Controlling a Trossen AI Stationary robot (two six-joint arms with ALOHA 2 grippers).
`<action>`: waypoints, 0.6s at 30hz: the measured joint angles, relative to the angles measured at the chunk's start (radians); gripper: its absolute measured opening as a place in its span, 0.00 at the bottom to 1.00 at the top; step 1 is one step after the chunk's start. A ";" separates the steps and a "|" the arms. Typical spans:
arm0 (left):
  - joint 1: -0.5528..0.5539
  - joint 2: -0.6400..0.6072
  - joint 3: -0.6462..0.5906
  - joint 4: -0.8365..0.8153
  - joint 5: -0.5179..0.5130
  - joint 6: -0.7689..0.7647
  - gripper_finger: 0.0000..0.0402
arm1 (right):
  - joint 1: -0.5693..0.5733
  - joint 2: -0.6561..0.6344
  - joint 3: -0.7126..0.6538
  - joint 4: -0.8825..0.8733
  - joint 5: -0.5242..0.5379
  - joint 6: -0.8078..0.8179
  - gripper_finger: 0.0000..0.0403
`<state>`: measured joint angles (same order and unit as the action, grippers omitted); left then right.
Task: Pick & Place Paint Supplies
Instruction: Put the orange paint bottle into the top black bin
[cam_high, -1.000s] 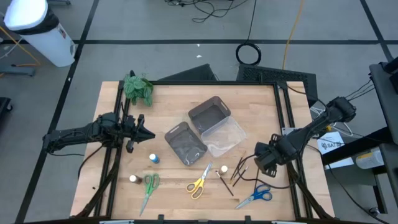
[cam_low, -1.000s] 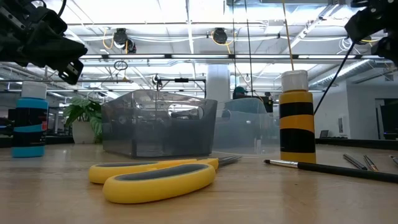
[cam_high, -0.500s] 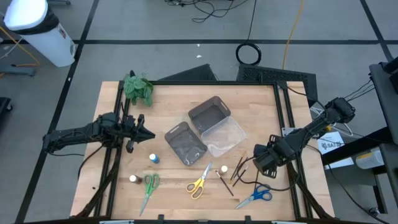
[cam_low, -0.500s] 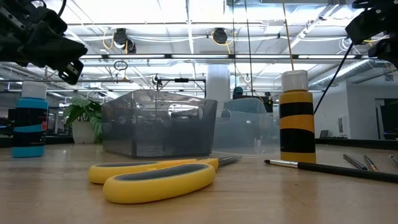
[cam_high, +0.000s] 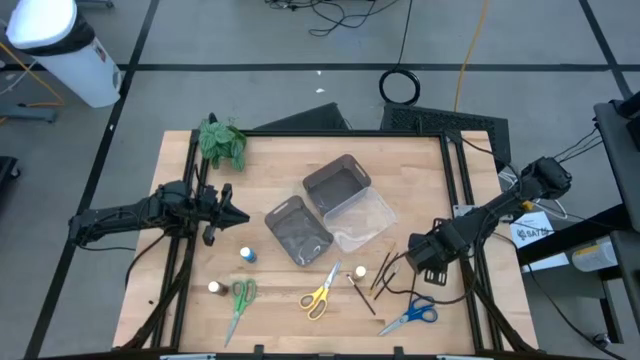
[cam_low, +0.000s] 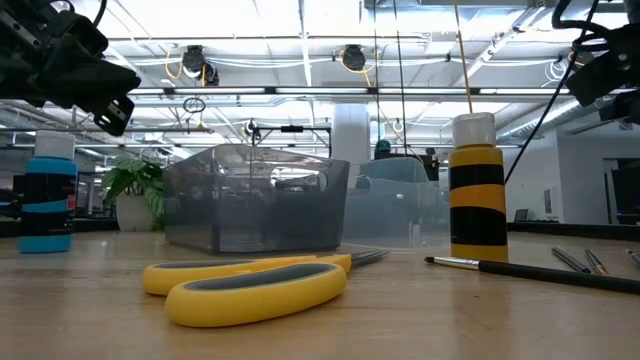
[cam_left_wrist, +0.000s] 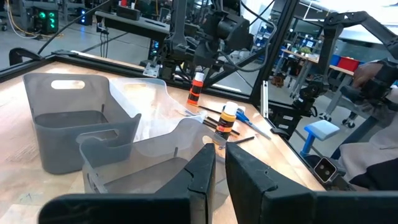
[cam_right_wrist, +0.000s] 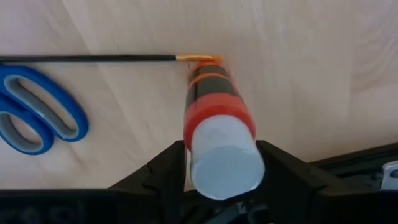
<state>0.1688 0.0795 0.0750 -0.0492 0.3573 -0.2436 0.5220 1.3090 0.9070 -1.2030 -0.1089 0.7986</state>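
The right gripper (cam_high: 418, 262) sits low over the right side of the wooden table (cam_high: 270, 170), among the thin dark-handled brushes (cam_high: 385, 272). In its wrist view, a small orange-and-black paint bottle with a white cap (cam_right_wrist: 219, 143) stands directly between its two dark fingers (cam_right_wrist: 163, 167) — the fingers flank the cap closely, but whether they press on it cannot be told.

Beside that bottle lie a thin brush with a gold ferrule (cam_right_wrist: 93, 58) and the blue-handled scissors (cam_right_wrist: 37, 118), which the high view shows near the table's front right edge.

The left gripper (cam_high: 238, 216) hovers over the table's left side with its fingers drawn together, a thin slit between them, holding nothing.

Mid-table stand two grey plastic trays (cam_high: 298, 230) and a clear plastic tray (cam_high: 362, 222). In front of them lie the yellow-handled scissors (cam_high: 320, 295) and a yellow-and-black striped bottle with a white cap (cam_low: 475, 190); the green-handled scissors (cam_high: 240, 300) and a blue bottle (cam_high: 246, 255) are toward the front left. A green leafy plant (cam_high: 220, 142) occupies the far left corner.
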 joint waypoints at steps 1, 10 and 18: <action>0.000 0.000 0.000 0.000 0.000 0.000 0.12 | 0.000 0.000 0.000 0.000 0.000 0.000 0.42; 0.000 0.000 0.000 0.000 0.000 0.000 0.12 | 0.000 0.000 0.000 -0.001 -0.003 0.000 0.41; 0.000 0.000 0.000 0.000 0.000 0.000 0.12 | -0.019 -0.007 0.035 0.001 -0.024 -0.007 0.42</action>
<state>0.1688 0.0795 0.0750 -0.0492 0.3573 -0.2436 0.5034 1.3022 0.9424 -1.2022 -0.1332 0.7914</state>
